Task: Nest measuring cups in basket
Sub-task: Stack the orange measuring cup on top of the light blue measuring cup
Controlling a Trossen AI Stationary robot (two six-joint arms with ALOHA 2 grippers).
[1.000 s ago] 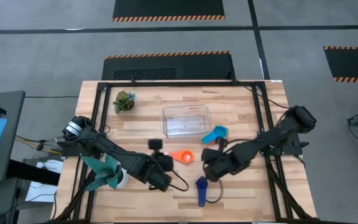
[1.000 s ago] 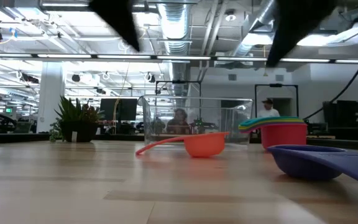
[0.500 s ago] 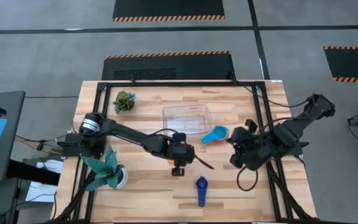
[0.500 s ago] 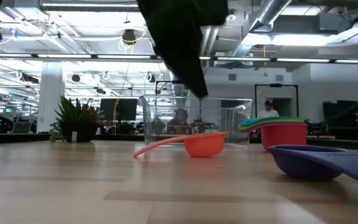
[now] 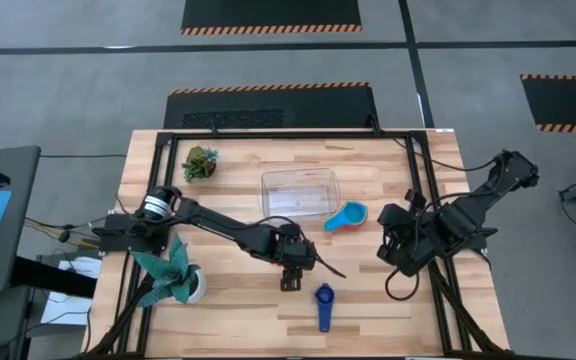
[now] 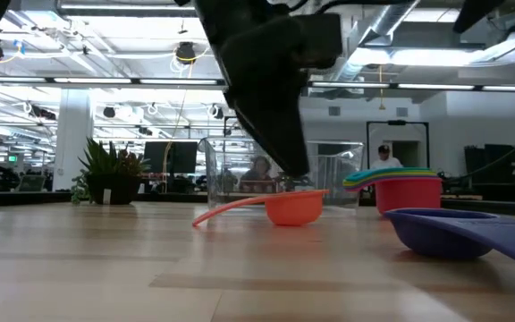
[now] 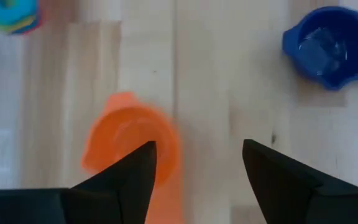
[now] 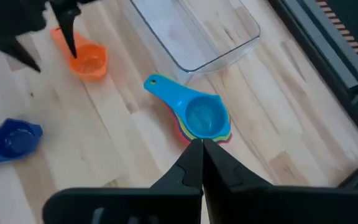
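Observation:
An orange measuring cup (image 7: 129, 146) rests on its base on the wood table, handle sloping down to the table. My left gripper (image 7: 197, 165) hangs open just above it, one finger over the cup and the other over bare wood; from overhead the gripper (image 5: 293, 258) hides the cup. A stack of nested cups with a light blue one on top (image 8: 201, 118) stands beside the clear basket (image 5: 299, 192). The dark blue cup (image 5: 324, 305) lies nearer the front edge. My right gripper (image 8: 201, 155) is shut, raised, on the stack's right side.
A small green plant (image 5: 200, 163) stands at the far left. A teal leafy plant in a white pot (image 5: 173, 280) sits at the near left under the left arm. Bare wood lies between the cups and the near edge.
My left gripper has swung from the near left toward the table's middle and come down over the orange cup. My right gripper has drawn back toward the table's right edge. The cups have stayed where they were.

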